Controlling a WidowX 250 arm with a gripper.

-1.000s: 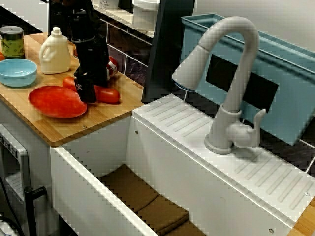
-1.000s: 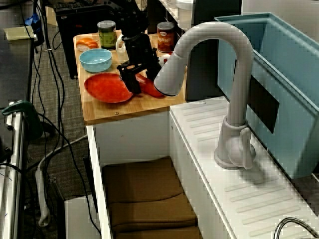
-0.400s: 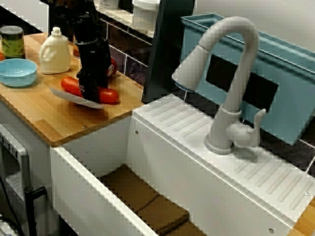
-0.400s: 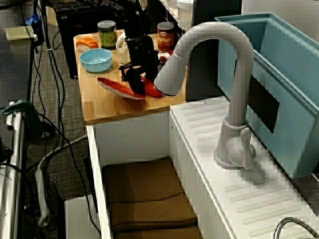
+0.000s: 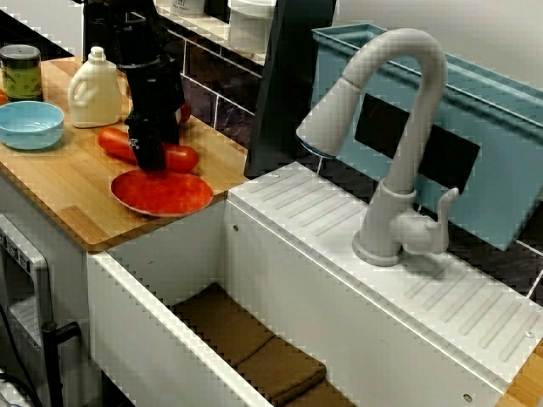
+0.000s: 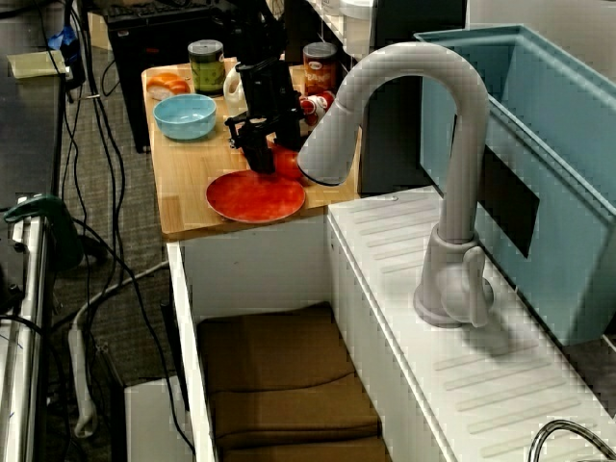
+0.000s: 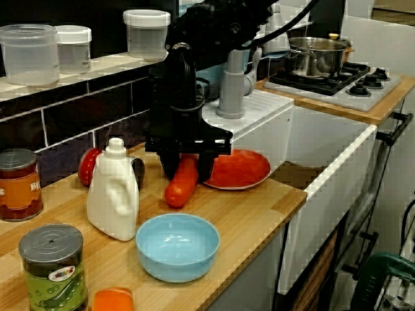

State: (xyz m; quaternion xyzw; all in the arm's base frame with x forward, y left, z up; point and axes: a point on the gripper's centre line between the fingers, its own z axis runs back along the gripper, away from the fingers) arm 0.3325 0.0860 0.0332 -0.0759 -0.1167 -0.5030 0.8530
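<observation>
Checking in from the remote station, here's what I've got. The gripper (image 5: 150, 159) is down low over the wooden tabletop (image 5: 72, 191), parked right at the far rim of the red plate (image 5: 163, 193). The plate lies flat, about midway along the tabletop's sink-side edge, and in the view down the length of the sink it (image 6: 255, 196) sits just short of that edge. The view from the far end of the tabletop is the best one for the jaws. The gripper (image 7: 187, 170) has its two fingers (image 7: 167, 165) standing clearly apart, but I'm calling the jaws partly closed, closing on what's between them. A long red thing (image 7: 181, 185) shows through that gap and runs out toward the camera, lying on the wood just beside the plate (image 7: 238, 170). The fingers are touching the long red thing, but I honestly can't tell whether either one is touching the plate rim, since the black arm blocks the contact spot in the view across the sink. Further back along the tabletop there's a white bottle (image 7: 113, 197), a blue bowl (image 7: 177, 246) near the front edge, and a green can (image 7: 52, 267) toward the far corner. A red round thing peeks out behind the bottle. The big faucet (image 5: 399, 153) stands past the sink (image 5: 161, 339), well apart from the gripper.
</observation>
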